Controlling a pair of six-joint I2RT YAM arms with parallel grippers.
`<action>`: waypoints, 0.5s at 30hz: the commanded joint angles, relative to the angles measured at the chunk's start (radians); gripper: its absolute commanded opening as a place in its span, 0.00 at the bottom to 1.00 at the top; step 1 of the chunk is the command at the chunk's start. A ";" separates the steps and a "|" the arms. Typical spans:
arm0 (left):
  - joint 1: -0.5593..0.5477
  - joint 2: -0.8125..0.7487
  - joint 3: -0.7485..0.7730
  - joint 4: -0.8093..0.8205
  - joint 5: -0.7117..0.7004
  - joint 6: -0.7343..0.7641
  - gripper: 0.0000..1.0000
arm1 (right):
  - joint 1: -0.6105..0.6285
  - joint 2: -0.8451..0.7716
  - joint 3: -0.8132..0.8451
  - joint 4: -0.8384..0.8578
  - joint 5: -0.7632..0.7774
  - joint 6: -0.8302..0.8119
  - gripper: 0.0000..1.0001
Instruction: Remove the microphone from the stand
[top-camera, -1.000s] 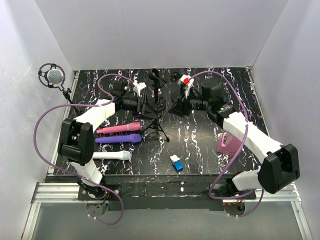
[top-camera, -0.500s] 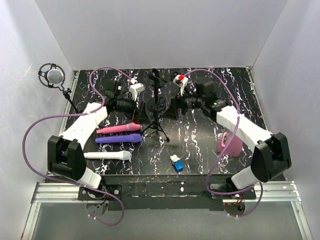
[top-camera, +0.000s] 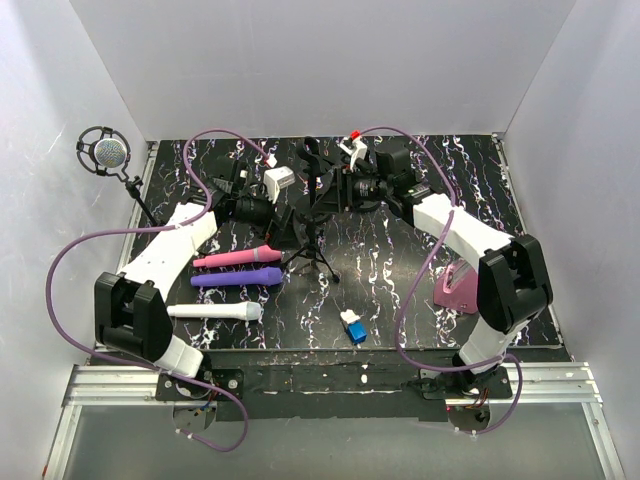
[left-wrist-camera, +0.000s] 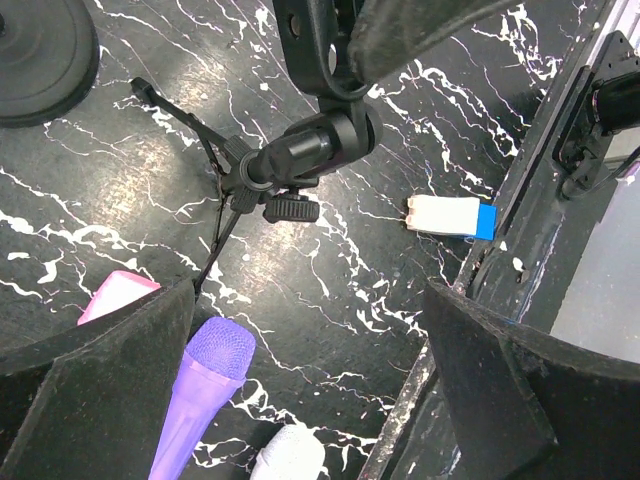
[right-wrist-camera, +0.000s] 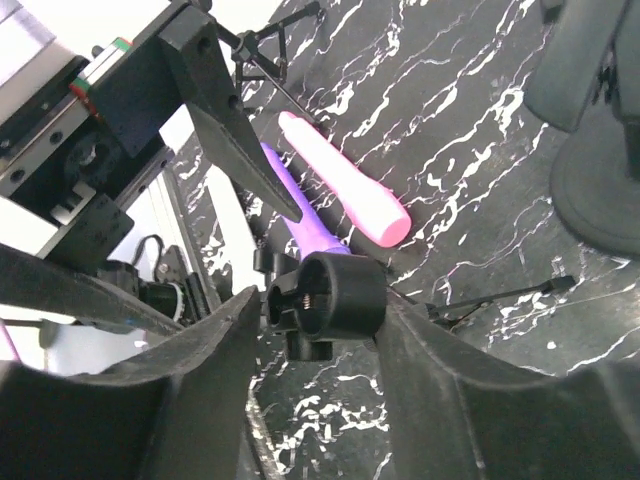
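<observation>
A small black tripod stand (top-camera: 314, 246) stands mid-table with its black clip empty. My right gripper (top-camera: 336, 190) reaches it from the right. In the right wrist view my right gripper (right-wrist-camera: 322, 335) is open, its fingers close on either side of the black round end (right-wrist-camera: 335, 298) of the empty clip. My left gripper (top-camera: 286, 214) is wide open and empty just left of the stand. In the left wrist view, my left gripper (left-wrist-camera: 310, 345) hangs over bare table, with the stand's joint (left-wrist-camera: 312, 148) beyond it.
Pink (top-camera: 238, 258), purple (top-camera: 237, 277) and white (top-camera: 222, 312) microphones lie left of the stand. A blue-and-white block (top-camera: 352, 326) lies near the front edge. A pink object (top-camera: 458, 288) sits at the right. A studio microphone in a shock mount (top-camera: 103, 152) stands at the far left.
My right gripper has moved left and farther back, up to the top of the stand. My left gripper has shifted slightly left and up beside the stand.
</observation>
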 joint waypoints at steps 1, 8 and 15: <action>-0.005 -0.029 0.008 -0.017 0.008 0.013 0.98 | -0.001 0.014 0.039 0.052 -0.013 0.062 0.49; -0.003 -0.013 0.013 -0.005 -0.004 0.002 0.98 | -0.023 -0.042 0.004 -0.001 0.113 0.060 0.11; 0.008 0.014 0.013 0.035 -0.012 -0.038 0.98 | -0.081 -0.145 -0.034 -0.092 0.220 0.034 0.01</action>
